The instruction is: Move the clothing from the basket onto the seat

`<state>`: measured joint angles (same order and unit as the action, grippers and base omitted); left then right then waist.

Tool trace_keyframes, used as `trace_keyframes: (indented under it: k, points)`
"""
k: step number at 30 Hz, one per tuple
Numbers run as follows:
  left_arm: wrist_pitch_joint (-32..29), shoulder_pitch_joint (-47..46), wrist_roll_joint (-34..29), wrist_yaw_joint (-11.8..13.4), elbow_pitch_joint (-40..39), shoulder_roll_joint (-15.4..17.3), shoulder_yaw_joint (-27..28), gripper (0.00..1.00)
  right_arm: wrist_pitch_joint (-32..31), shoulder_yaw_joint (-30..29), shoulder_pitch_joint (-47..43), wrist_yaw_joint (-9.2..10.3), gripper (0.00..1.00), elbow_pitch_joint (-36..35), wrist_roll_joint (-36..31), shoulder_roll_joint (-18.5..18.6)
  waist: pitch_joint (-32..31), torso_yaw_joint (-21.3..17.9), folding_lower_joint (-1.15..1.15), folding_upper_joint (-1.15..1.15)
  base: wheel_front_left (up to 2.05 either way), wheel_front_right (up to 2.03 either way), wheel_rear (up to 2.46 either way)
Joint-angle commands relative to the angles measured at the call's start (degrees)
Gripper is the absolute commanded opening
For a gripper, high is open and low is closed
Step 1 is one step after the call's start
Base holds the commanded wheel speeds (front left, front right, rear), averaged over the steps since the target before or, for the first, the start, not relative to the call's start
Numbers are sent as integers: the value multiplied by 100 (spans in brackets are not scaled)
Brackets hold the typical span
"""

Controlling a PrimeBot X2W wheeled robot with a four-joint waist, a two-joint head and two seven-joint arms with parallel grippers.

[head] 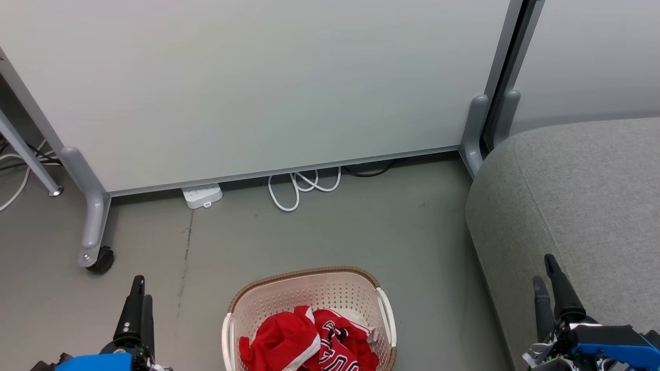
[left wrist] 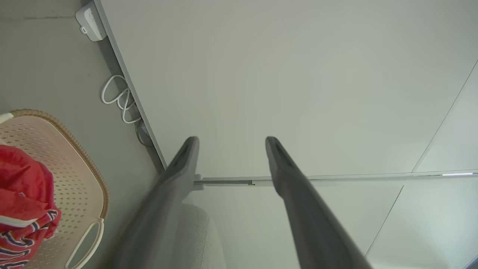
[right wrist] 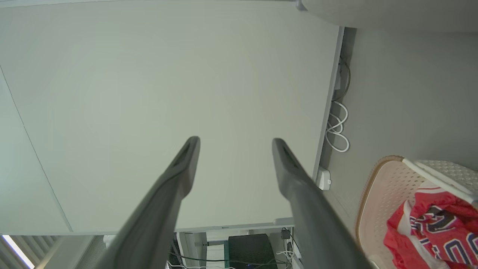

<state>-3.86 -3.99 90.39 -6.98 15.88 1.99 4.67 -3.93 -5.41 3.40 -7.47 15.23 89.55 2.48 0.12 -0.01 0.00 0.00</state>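
The cream perforated basket (head: pixel 309 301) with a brown rim stands on the floor at the bottom middle of the head view, with the red and white clothing (head: pixel 307 342) bunched inside. The basket (left wrist: pixel 74 168) and clothing (left wrist: pixel 22 194) sit at the left edge of the left wrist view, and the basket (right wrist: pixel 384 198) and clothing (right wrist: pixel 437 228) at the lower right of the right wrist view. The grey seat (head: pixel 577 206) fills the right side. My left gripper (head: pixel 139 291) is open, left of the basket. My right gripper (head: pixel 545 275) is open over the seat's front edge. Both hold nothing.
A white partition panel (head: pixel 247 82) on grey wheeled feet (head: pixel 95 232) stands behind the basket. A white power strip (head: pixel 202 195) and looped white cable (head: pixel 301 186) lie at its base. Bare grey floor (head: pixel 319 232) lies between panel and basket.
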Motion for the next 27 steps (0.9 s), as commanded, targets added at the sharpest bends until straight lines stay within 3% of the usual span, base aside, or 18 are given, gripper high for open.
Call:
trace_keyframes:
  k: [1, 6, 15, 27]
  points:
    - [65, -120, -179, 26, -136, 50, -73, 100, 72, 7, 65, -1, 100, -137, -253, 13, -2, 1, 0, 0, 0, 0, 0]
    - [197, -115, -677, 144, -225, 55, -174, 100, 204, -1, 33, -1, 100, -194, -924, 16, -7, 2, 0, 0, 0, 0, 0]
    - [419, -115, -2161, 330, -336, 64, -472, 100, 381, 48, -38, -2, 100, -378, -2399, 20, -12, 4, 0, 0, 0, 0, 0]
    - [679, -93, -3582, 456, -392, 74, -781, 100, 466, 194, -162, -2, 100, -708, -3823, 26, -8, -7, 0, 0, 0, 0, 0]
